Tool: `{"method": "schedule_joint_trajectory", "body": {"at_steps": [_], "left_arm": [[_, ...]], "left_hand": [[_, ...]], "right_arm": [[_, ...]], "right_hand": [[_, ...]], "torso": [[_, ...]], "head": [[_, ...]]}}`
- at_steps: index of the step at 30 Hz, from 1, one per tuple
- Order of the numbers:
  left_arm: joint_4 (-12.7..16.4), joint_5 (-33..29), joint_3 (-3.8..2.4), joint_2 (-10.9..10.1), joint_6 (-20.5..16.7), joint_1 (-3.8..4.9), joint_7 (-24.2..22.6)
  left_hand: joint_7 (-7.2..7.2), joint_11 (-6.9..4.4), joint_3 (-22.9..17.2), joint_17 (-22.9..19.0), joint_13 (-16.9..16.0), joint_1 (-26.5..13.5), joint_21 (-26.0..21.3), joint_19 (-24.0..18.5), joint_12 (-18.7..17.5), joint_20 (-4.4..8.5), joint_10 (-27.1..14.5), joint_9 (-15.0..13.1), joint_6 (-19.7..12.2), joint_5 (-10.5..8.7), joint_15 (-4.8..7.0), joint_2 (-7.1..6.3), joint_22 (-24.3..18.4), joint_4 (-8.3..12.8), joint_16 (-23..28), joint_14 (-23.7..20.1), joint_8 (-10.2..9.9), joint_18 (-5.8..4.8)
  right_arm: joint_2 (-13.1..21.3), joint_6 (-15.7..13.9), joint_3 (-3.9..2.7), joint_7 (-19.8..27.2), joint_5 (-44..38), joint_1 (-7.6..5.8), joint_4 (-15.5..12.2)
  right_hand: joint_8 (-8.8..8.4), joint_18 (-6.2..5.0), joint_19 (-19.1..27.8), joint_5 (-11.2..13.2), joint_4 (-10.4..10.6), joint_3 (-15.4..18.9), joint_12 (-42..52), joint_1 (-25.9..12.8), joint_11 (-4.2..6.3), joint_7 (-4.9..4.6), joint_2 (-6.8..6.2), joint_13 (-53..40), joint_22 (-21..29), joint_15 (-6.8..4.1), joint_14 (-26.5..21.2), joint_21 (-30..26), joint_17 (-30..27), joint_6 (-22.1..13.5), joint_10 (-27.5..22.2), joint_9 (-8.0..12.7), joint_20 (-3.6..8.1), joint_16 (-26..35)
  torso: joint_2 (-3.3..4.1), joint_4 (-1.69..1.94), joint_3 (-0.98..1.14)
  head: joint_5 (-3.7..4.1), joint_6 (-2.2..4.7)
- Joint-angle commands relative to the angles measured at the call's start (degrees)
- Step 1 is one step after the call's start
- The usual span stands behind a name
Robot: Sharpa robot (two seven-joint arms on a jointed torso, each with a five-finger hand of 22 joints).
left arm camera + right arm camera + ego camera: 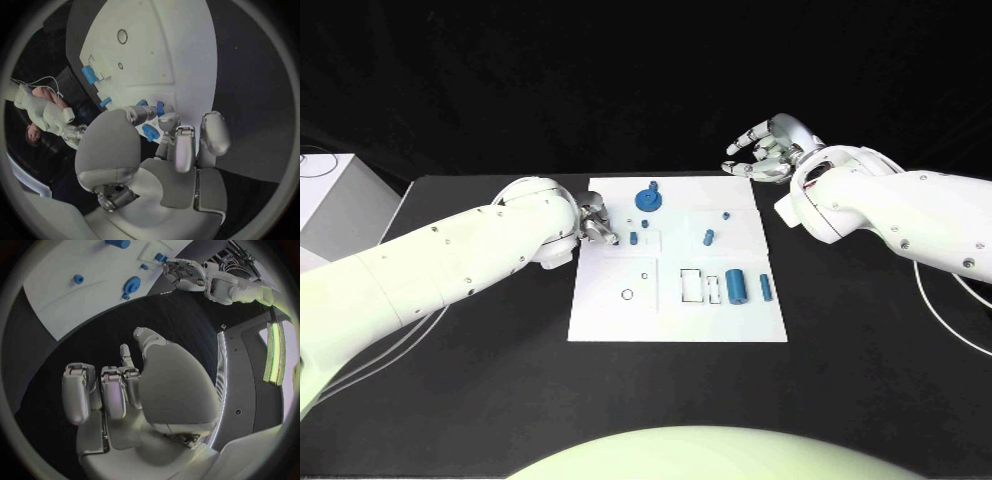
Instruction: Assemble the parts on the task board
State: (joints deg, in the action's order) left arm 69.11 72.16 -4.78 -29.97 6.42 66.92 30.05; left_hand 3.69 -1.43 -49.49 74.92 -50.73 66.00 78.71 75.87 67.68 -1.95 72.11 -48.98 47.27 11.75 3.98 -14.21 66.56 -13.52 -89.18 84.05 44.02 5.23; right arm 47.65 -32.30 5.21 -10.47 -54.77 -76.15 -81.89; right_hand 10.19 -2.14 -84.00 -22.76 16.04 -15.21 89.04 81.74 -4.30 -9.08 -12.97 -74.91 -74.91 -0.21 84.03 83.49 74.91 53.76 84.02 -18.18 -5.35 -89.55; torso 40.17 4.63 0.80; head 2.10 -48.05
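Task board (678,318) on the counter (473,400) carrying blue parts (734,286); left hand (599,224) pinching one part, right hand (764,150) spread, holding nothing.

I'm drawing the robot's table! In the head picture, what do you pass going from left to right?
White box → left hand → big blue round part → blue cylinder → right hand.

Black table (473,400), white task board (678,322) lying flat at its middle, white box (336,195) at its far left edge
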Motion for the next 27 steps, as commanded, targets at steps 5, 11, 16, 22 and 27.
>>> {"method": "schedule_joint_trajectory", "body": {"at_steps": [5, 11, 16, 22, 27], "left_arm": [[0.3, 0.5, 0.08, -0.2, 1.5, -0.13, 0.2], [0.3, 0.5, 0.07, -0.2, 1.3, -0.14, 0.2], [0.0, 0.4, 0.07, 0.0, 1.2, -0.14, 0.3], [-0.5, 0.1, 0.07, 0.4, 1.2, -0.15, 0.2], [-1.0, -0.2, 0.07, 0.8, 1.3, -0.39, 0.2]], "left_hand": [[-0.93, 0.01, -8.8, 14.0, 0.1, -0.2, 0.2, 0.4, 0.3, -0.09, 0.2, -10.0, 1.0, 0.27, 0.49, 0.44, 0.1, 8.7, -0.3, 5.6, 0.3, -0.1], [-0.95, 0.0, -8.9, 14.0, 0.1, -0.3, 0.2, 0.4, 0.3, -0.08, 0.2, -10.0, 1.1, 0.33, 0.5, 0.46, 0.1, 8.8, -0.3, 5.6, 0.3, -0.1], [-0.95, -0.01, -9.0, 14.0, 0.0, -0.3, 0.2, 0.4, 0.4, -0.06, 0.2, -10.1, 1.1, 0.36, 0.51, 0.47, 0.1, 8.8, -0.3, 5.6, 0.4, -0.11], [-0.95, -0.01, -9.0, 14.0, 0.0, -0.4, 0.2, 0.4, 0.4, -0.06, 0.2, -10.1, 1.1, 0.36, 0.51, 0.46, 0.0, 8.9, -0.3, 5.6, 0.4, -0.1], [-0.93, 0.01, -9.0, 14.0, 0.1, -0.7, 0.2, 0.4, 0.3, -0.05, 0.3, -10.1, 1.1, 0.27, 0.5, 0.38, 0.1, 8.8, -0.4, 5.6, 0.4, -0.1]], "right_arm": [[0.0, 0.7, -0.01, 0.4, -0.6, 0.02, 0.0], [0.0, 0.6, -0.01, 0.4, -0.7, 0.02, 0.0], [0.0, 0.6, -0.01, 0.4, -0.7, 0.02, -0.1], [0.0, 0.6, -0.01, 0.4, -0.7, 0.02, -0.1], [0.0, 0.6, -0.01, 0.5, -0.7, 0.02, -0.2]], "right_hand": [[0.28, 0.17, -3.2, -0.4, 0.0, -0.5, -0.3, -0.4, 0.05, -0.01, -0.27, -13.9, -8.0, 0.03, 5.6, -0.4, 13.3, -0.5, 4.6, -0.1, -0.16, 0.2], [0.28, 0.17, -3.2, -0.4, 0.0, -0.5, -0.3, -0.4, 0.05, -0.01, -0.27, -13.9, -8.0, 0.03, 5.6, -0.4, 13.3, -0.5, 4.6, -0.1, -0.16, 0.2], [0.28, 0.17, -3.2, -0.4, 0.0, -0.5, -0.3, -0.4, 0.05, -0.01, -0.27, -13.9, -8.0, 0.03, 5.6, -0.4, 13.3, -0.5, 4.6, -0.1, -0.16, 0.2], [0.28, 0.17, -3.2, -0.4, 0.0, -0.5, -0.3, -0.4, 0.05, -0.01, -0.27, -13.9, -8.0, 0.03, 5.6, -0.4, 13.3, -0.5, 4.6, -0.1, -0.16, 0.2], [0.28, 0.17, -3.2, -0.4, 0.0, -0.5, -0.3, -0.4, 0.05, -0.01, -0.27, -13.9, -8.0, 0.03, 5.6, -0.4, 13.3, -0.5, 4.6, -0.1, -0.16, 0.2]], "torso": [[0.08, -0.02, -0.04], [0.09, -0.02, -0.02], [0.11, 0.0, -0.01], [0.12, -0.01, 0.02], [0.12, -0.07, 0.04]], "head": [[0.01, -0.06], [0.13, -0.09], [0.16, -0.15], [0.2, -0.25], [0.2, -0.3]]}}
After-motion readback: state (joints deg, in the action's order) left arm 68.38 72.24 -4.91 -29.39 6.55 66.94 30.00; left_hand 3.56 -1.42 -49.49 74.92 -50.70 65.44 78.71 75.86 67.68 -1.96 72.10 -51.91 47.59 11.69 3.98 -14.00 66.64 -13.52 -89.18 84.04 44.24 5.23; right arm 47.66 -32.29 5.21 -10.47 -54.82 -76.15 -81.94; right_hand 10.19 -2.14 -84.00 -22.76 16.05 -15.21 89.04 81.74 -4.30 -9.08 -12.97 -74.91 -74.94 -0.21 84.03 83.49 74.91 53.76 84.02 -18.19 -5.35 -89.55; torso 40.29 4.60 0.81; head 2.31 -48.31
